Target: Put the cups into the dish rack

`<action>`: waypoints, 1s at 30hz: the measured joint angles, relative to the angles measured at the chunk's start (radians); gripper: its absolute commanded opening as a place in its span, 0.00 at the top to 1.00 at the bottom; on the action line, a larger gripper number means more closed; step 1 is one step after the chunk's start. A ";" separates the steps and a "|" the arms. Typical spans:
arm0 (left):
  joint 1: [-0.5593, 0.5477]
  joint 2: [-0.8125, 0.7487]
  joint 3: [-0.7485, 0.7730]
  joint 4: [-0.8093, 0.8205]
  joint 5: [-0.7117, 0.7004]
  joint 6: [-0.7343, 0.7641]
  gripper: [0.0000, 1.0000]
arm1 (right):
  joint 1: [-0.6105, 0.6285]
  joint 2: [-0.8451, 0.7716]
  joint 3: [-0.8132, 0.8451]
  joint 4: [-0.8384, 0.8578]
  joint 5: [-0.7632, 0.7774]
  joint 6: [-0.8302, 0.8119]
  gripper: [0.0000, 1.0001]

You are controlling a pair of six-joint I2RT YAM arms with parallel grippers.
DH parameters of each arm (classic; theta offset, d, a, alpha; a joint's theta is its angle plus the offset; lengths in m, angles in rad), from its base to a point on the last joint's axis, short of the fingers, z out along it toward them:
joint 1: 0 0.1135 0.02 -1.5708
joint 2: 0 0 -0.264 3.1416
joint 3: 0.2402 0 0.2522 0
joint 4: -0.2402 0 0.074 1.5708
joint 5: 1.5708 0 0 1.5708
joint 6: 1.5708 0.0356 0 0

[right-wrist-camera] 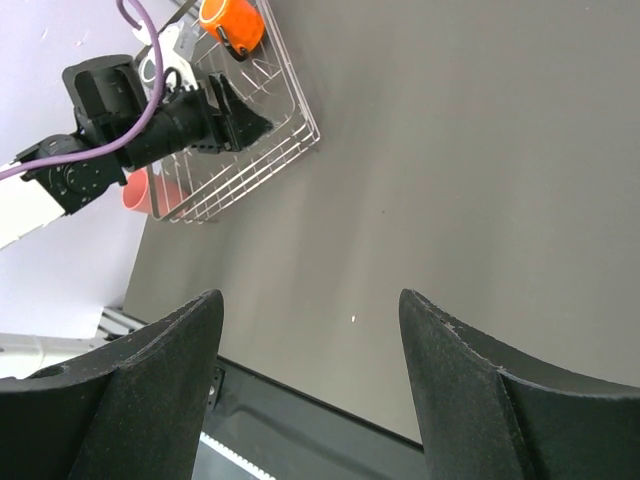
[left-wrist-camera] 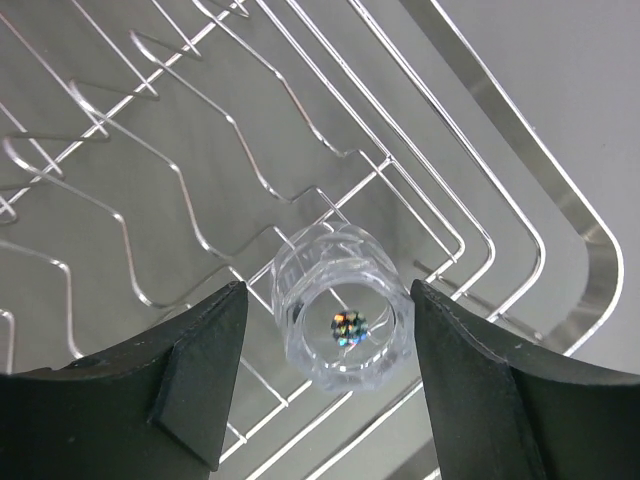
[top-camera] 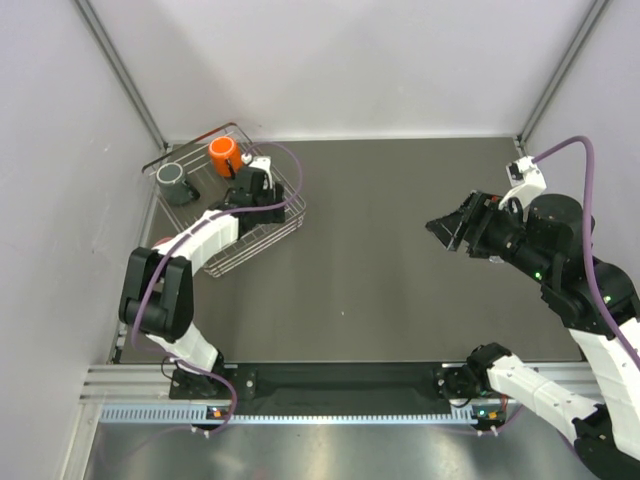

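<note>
Clear tumbler, look: the clear tumbler is see-through, with a faceted wall and a thick round rim. A small rainbow glint sits at the centre of its bottom. The left wrist view looks down into it at a slant.

Clear tumbler, place: it stands inside the dish rack, on the thin silver wires of the bottom and close to one rounded corner of the rack.

Clear tumbler and fingers: it is between the two black fingers of the left gripper. A strip of rack wire shows between the glass and the finger on the left of that view. The other finger is right beside the rim, and I cannot tell whether it touches.

Left gripper, fingers: spread wider than the glass, not pinching it.

Orange mug: the orange mug is bright orange with a handle and sits in the far part of the dish rack, beyond the left gripper.

Dark grey cup: the dark grey cup is in the far left part of the dish rack, beside the orange mug, with its base showing from above.

Right gripper, fingers: the right gripper is spread wide with only bare table between its fingers. It is well apart from the dish rack, to the rack's right.
</note>
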 measured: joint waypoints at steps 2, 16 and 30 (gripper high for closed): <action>0.000 -0.014 0.000 -0.010 -0.002 -0.004 0.28 | 0.000 0.000 0.000 0.000 -0.002 0.002 0.29; 0.000 -0.284 0.048 -0.111 -0.037 -0.106 0.26 | 0.000 0.050 0.000 0.000 -0.004 0.004 0.29; 0.000 -0.628 0.095 -0.345 0.024 -0.237 0.27 | -0.031 0.341 0.120 -0.118 0.333 0.153 0.30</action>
